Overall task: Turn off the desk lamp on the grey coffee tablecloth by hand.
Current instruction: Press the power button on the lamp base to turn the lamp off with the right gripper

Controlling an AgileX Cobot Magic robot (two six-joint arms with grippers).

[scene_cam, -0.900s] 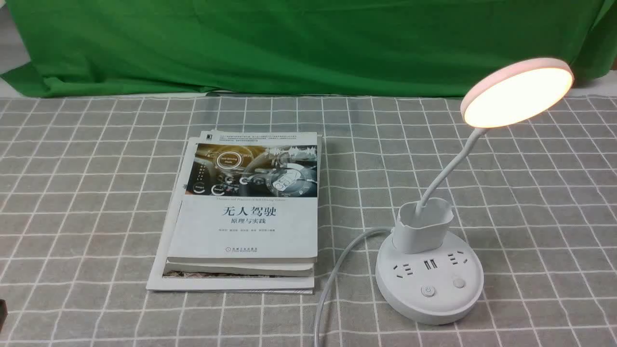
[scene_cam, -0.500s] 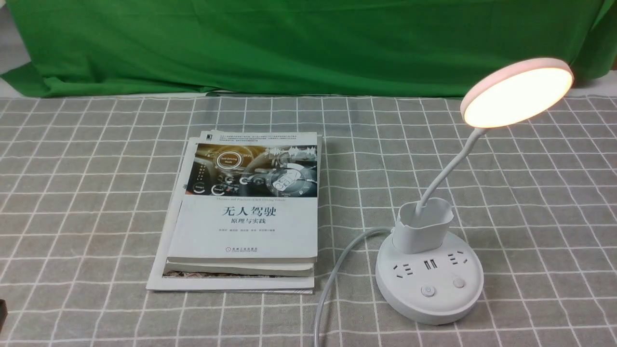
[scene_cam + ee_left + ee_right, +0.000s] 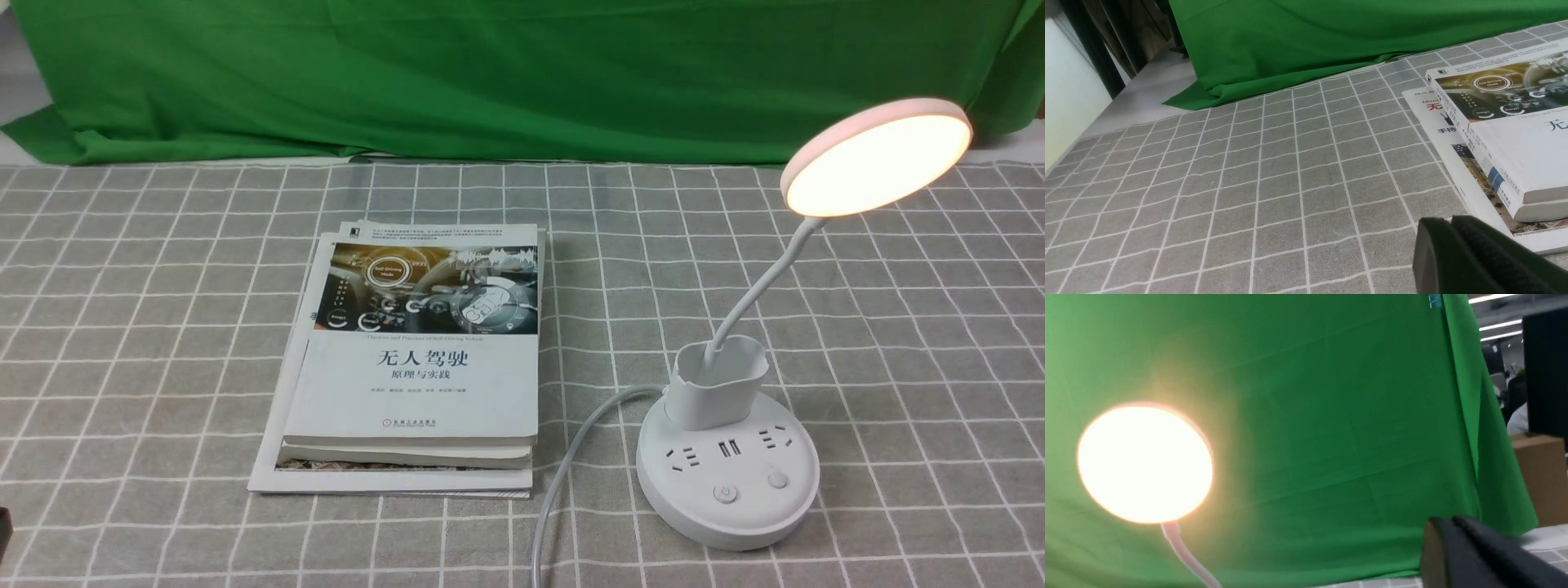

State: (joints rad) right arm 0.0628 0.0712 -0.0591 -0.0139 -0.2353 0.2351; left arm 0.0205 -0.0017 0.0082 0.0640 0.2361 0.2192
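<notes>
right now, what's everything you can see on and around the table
lamp: one, white, lit, on the right of the grey cloth
cable: one, white, runs from the lamp's base to the near edge
books: stack of three, mostly white covers, left of the lamp
grey cloth: one, grey with white grid lines, covers the table
green cloth: one, plain green, hangs behind the table
box: one, brown cardboard, past the green cloth's side edge
left fingers: black, pressed together, well above the grey cloth near the books
right fingers: black, pressed together, raised and facing the lamp's head
</notes>
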